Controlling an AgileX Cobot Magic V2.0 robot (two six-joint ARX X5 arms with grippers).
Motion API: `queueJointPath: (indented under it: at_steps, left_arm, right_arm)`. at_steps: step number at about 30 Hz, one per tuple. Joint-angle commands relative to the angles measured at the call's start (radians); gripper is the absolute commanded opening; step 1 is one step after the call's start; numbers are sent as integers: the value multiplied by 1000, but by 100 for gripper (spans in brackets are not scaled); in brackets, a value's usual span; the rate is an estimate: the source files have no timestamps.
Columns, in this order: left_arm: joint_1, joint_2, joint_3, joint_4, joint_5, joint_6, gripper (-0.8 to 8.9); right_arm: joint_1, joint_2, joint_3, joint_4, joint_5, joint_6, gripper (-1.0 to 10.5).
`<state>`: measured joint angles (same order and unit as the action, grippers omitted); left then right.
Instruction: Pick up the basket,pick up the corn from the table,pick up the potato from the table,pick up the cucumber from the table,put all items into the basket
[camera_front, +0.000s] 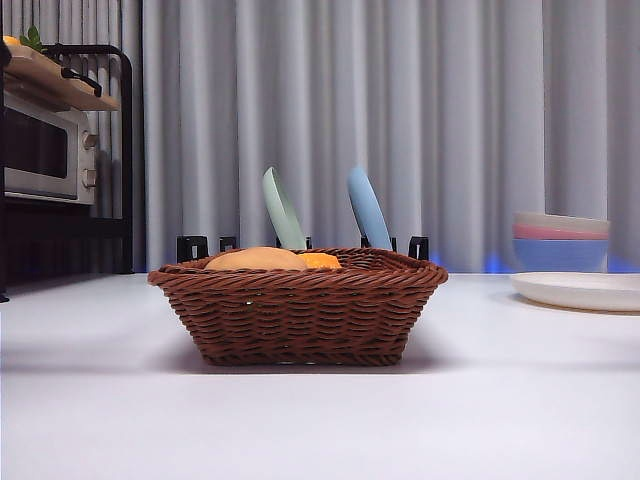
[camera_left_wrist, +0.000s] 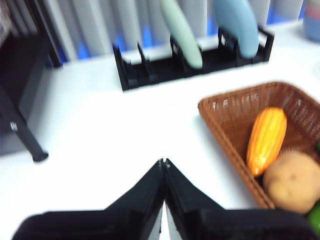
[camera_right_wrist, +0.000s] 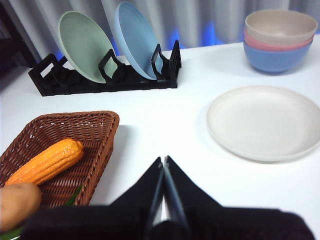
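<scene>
Grey curtains hang behind the white table (camera_front: 100, 400), where the basket (camera_front: 300, 310) sits centred in the front view, potato (camera_front: 258, 259) and corn (camera_front: 322, 261) showing above its rim. From the left wrist, the left gripper (camera_left_wrist: 163, 162) hangs over bare table beside the basket, jaws together; a sliver of cucumber (camera_left_wrist: 315, 217) shows by the potato. From the right wrist, the right gripper (camera_right_wrist: 163, 161) is likewise closed and empty, between the basket and a cream plate (camera_right_wrist: 265, 122).

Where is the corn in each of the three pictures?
Front view: the corn just peeks over the basket rim, beside the potato.
Left wrist view: corn lies in the basket, next to the potato.
Right wrist view: corn lies in the basket.
Shared landmark: the blue plate behind the basket.
</scene>
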<state>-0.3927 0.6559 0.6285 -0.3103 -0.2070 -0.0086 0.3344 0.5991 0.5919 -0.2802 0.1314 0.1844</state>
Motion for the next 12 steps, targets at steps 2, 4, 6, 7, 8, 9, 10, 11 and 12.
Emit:
queueJointPath:
  at_steps: [2, 4, 6, 7, 8, 9, 10, 11, 12]
  left_arm:
    - [2, 5, -2, -8, 0, -18, -3]
    - [2, 5, -2, -7, 0, -18, -3]
    - [2, 5, -2, -8, 0, -17, -3]
    - [0, 4, -2, -12, -8, 33, -3]
    - [2, -3, -2, -6, -27, 93, -3]
    - [8, -21, -3, -6, -42, 99, -3]
    - [23, -45, -6, -3, -48, 98, -3]
    - [35, -63, -11, 1, -41, 98, -3]
    - [51, -87, -24, 8, -19, 98, -3]
  right_arm:
    - [0, -2, -3, 4, 8, 25, -16]
    - [0, -2, -3, 4, 6, 25, -16]
    - [0, -2, -3, 3, 6, 25, -16]
    - [1, -2, -3, 3, 5, 25, -16]
    - [0, -2, -3, 3, 6, 25, -16]
    - [0, -2, -3, 3, 6, 25, -16]
    - [0, -2, -3, 2, 6, 25, -16]
    - [0, -2, -3, 2, 6, 25, -16]
    - [0, -2, -3, 2, 6, 25, -16]
